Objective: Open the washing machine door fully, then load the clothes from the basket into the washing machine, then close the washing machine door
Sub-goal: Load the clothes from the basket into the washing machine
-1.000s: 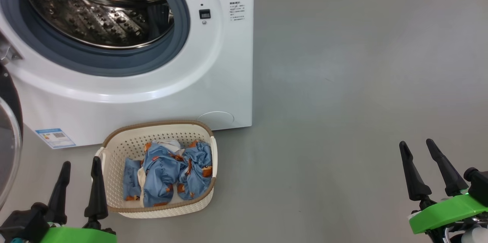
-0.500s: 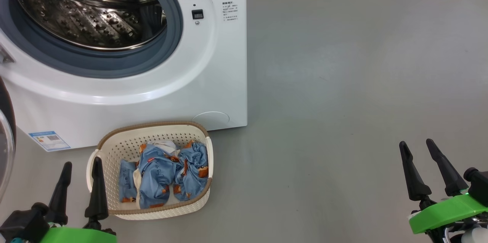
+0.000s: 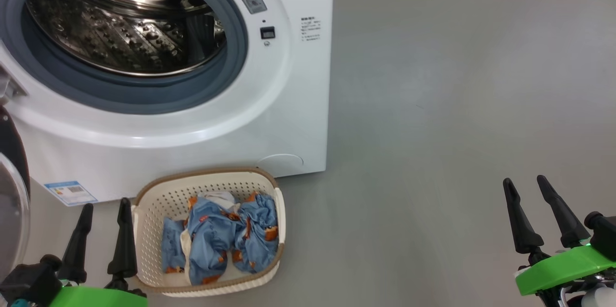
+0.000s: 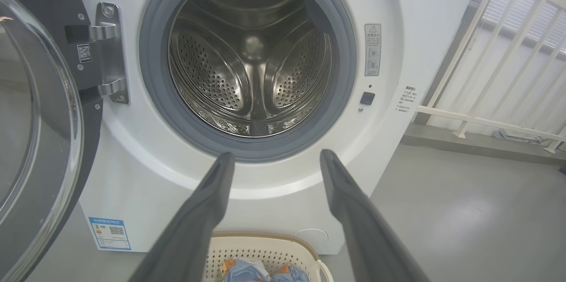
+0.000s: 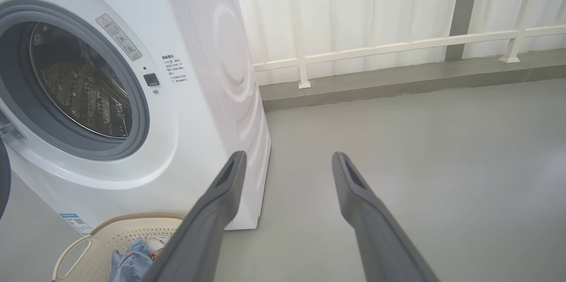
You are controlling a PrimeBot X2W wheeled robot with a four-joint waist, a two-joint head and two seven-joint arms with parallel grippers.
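Grey floor (image 3: 457, 105) carries basket (image 3: 207, 172) with clothes (image 3: 221, 235) at washing machine (image 3: 288, 105) 6 o'clock, door (image 4: 40, 118) open at 9 o'clock, left claw (image 3: 106, 203) and right claw (image 3: 523, 179) both spread wide, empty.

The head view has shifted, so the big white boxy washing machine (image 3: 298, 105) and the small cream-white perforated plastic basket (image 3: 202, 172) now appear lower and further right in it

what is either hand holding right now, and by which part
Nothing is held. The left hand and the right hand are both open and empty; the clothes lie in the basket.
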